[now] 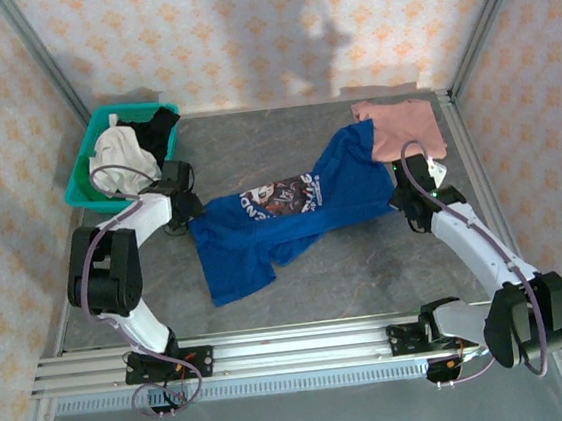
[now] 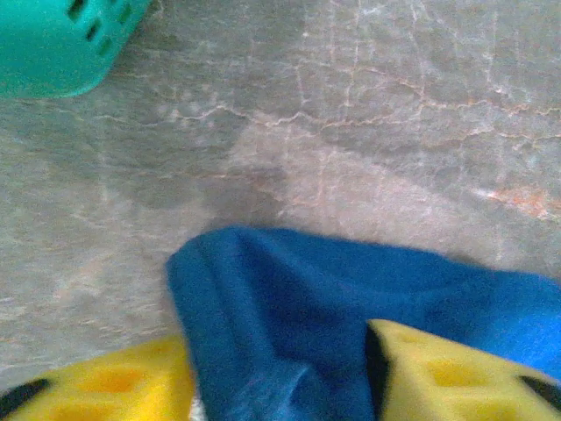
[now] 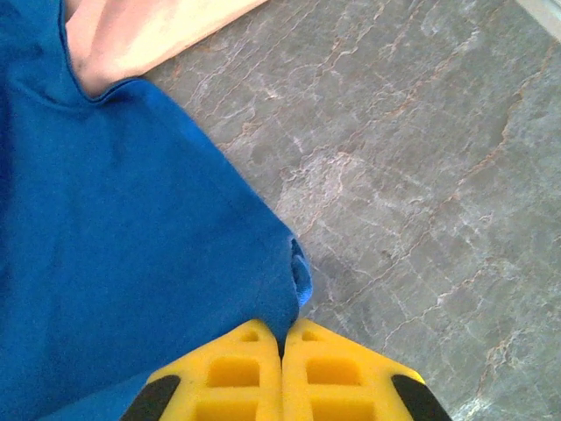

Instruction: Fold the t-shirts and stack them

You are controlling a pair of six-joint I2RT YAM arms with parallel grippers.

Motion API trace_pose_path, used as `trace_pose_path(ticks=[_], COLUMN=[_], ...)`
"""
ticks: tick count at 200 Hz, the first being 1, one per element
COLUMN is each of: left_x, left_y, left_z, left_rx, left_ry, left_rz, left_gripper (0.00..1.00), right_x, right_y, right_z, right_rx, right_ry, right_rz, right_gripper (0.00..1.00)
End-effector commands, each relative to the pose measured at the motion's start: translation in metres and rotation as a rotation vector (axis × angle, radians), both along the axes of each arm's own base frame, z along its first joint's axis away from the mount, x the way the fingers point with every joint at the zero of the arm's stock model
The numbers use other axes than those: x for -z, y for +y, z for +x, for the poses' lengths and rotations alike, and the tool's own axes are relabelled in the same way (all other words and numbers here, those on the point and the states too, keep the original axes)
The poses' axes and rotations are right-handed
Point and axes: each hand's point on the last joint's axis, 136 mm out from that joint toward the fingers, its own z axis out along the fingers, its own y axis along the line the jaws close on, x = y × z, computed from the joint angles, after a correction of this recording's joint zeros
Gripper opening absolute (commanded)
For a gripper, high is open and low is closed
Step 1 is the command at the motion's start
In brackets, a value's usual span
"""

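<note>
White lettering on the blue tee (image 1: 292, 214), set in short bands (image 1: 253, 206) to the left and right of the round chest graphic (image 1: 281, 195), seen from the top view. Too small and too blurred there to spell out a single letter with any certainty, so left unread. Nothing else legible by way of label, brand, number or sign on any other surface, in the top view or the two wrist views.

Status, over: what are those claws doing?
Right gripper pinching blue t-shirt corner. Left gripper straddling its edge, grip unclear. Blue overlaps pink t-shirt.
</note>
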Motion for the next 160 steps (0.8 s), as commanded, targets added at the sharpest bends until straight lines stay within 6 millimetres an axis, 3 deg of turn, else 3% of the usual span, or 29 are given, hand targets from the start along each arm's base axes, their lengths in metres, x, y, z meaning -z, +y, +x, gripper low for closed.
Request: trace_pose_path(ticks=[1, 12, 21, 34, 61, 70, 80, 109, 142, 160], left_x=[-0.011, -0.03, -0.059, -0.118, -0.251, -0.285, -0.317, -0.384, -0.428, -0.466], left_y=[-0.007, -0.009, -0.011, -0.014, -0.008, -0.004, -0.003, -0.007, -0.018, -0.02], left_z=[0.019, 0.02, 0.023, 0.025, 0.017, 0.015, 0.019, 0.057, 0.124, 0.14], left_rx=[0.007, 0.013, 0.02, 0.029, 0.044, 0.041, 0.054, 0.109, 0.204, 0.218], left_ry=[-0.045, -0.068, -0.12, -0.236, -0.511, -0.575, -0.629, -0.741, -0.804, -0.957], left_rz=[-0.034, -0.048, -0.064, -0.08, -0.058, -0.037, -0.022, -0.026, -0.062, -0.11], left_gripper=[0.12, 0.0, 0.0, 0.0, 0.0, 0.0, 0.0, 0.0, 0.0, 0.0], right_x=[-0.009, -0.022, -0.04, -0.077, -0.153, -0.177, -0.19, -0.236, -0.291, -0.317], right_y=[0.011, 0.028, 0.045, 0.066, 0.085, 0.09, 0.095, 0.098, 0.101, 0.095], right_z=[0.004, 0.011, 0.016, 0.025, 0.047, 0.056, 0.076, 0.135, 0.187, 0.209], right_rx=[-0.053, -0.116, -0.172, -0.246, -0.31, -0.325, -0.335, -0.314, -0.273, -0.23], right_ry=[-0.041, -0.079, -0.127, -0.215, -0.35, -0.394, -0.41, -0.48, -0.568, -0.587], right_rz=[0.054, 0.132, 0.208, 0.273, 0.232, 0.223, 0.189, 0.093, 0.031, 0.009], right_gripper=[0.0, 0.0, 0.0, 0.0, 0.0, 0.0, 0.0, 0.0, 0.0, 0.0])
